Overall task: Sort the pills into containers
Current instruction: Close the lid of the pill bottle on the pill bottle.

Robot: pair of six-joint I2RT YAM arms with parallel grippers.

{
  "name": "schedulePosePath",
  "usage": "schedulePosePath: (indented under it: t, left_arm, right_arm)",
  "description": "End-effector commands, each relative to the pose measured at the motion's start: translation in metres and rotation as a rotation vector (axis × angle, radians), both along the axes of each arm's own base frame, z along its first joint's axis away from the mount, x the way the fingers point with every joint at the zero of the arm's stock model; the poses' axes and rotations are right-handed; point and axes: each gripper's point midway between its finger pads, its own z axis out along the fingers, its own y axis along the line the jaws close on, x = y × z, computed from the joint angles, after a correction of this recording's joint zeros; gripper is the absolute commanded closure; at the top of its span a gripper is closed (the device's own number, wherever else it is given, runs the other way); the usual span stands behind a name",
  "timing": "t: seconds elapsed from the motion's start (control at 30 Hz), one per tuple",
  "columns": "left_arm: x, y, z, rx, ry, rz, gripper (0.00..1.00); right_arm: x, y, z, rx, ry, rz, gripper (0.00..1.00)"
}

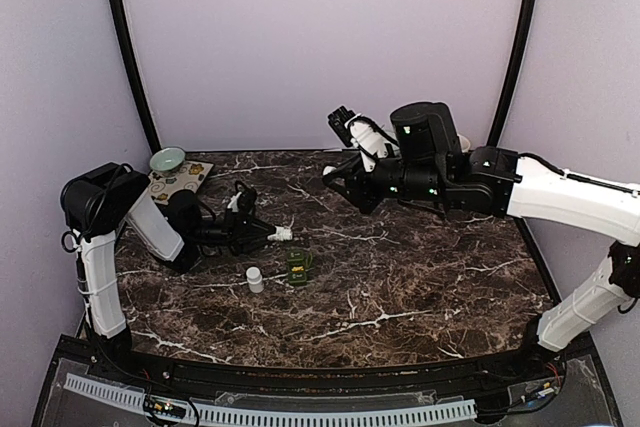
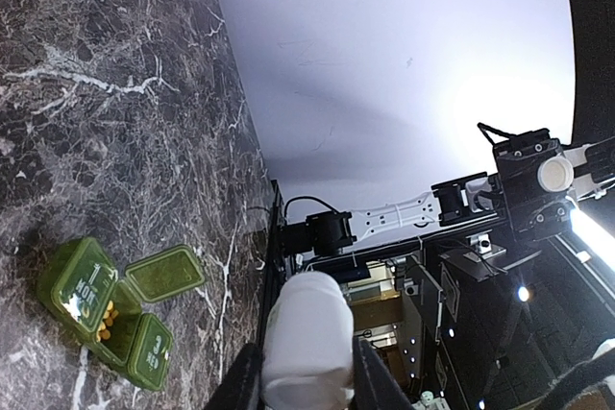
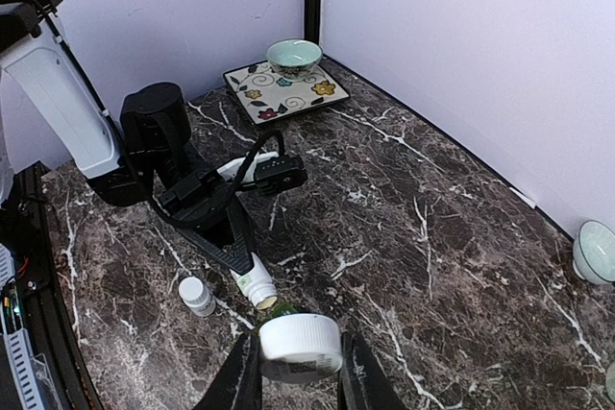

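— What is held by the right gripper (image 3: 299, 360)?
— A white cap (image 3: 300, 341) is clamped between its fingers (image 3: 242, 379). Just beyond them a tilted white bottle (image 3: 253, 282) is gripped by the left gripper (image 3: 242, 266). A small bottle (image 3: 197, 295) is seen left of them.

The white cap (image 3: 300, 348), pinched in the right hand (image 3: 298, 376), hides nearly all of the green pill box (image 3: 282, 311) in the right wrist view; only a sliver shows. A pale bowl (image 3: 596, 252) is cut by that view's right edge. In the left wrist view the left hand (image 2: 307, 381) and the left-hand bottle (image 2: 307, 333) run off the bottom edge, and the yellow pills (image 2: 106, 320) are too small to count.
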Motion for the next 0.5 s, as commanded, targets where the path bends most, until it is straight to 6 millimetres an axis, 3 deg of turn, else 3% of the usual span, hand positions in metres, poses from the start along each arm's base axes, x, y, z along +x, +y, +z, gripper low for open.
schedulePosePath:
  t: [0.0, 0.47]
  left_arm:
    - [0.000, 0.002, 0.019, -0.048, -0.045, 0.011, 1.00]
    - [0.006, 0.004, 0.052, -0.120, -0.082, 0.054, 1.00]
  right_arm:
    - [-0.006, 0.012, 0.000, 0.056, 0.021, 0.037, 0.92]
    - [-0.013, 0.025, -0.005, 0.123, 0.098, 0.093, 0.92]
